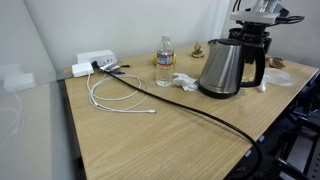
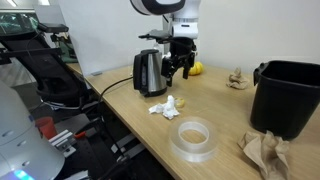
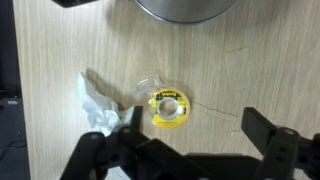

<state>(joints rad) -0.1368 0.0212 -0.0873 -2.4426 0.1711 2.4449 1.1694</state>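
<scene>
Wooden table (image 1: 180, 135) holds one kettle (image 1: 225, 68), one bottle (image 1: 165, 60), two tissues (image 1: 185, 82).

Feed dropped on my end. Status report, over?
Gripper open, hovering above table, holding nothing. Small yellow-and-clear object below it in wrist view, untouched. Kettle and crumpled tissue close beside.

Even, soft indoor light falls across the pale wooden tabletop (image 1: 130, 140); the brushed-steel electric kettle (image 1: 222, 66) carries bright streaks of glare. In the wrist view my black two-finger claw (image 3: 190, 122) looms dark, shadowed and slightly blurred.
</scene>
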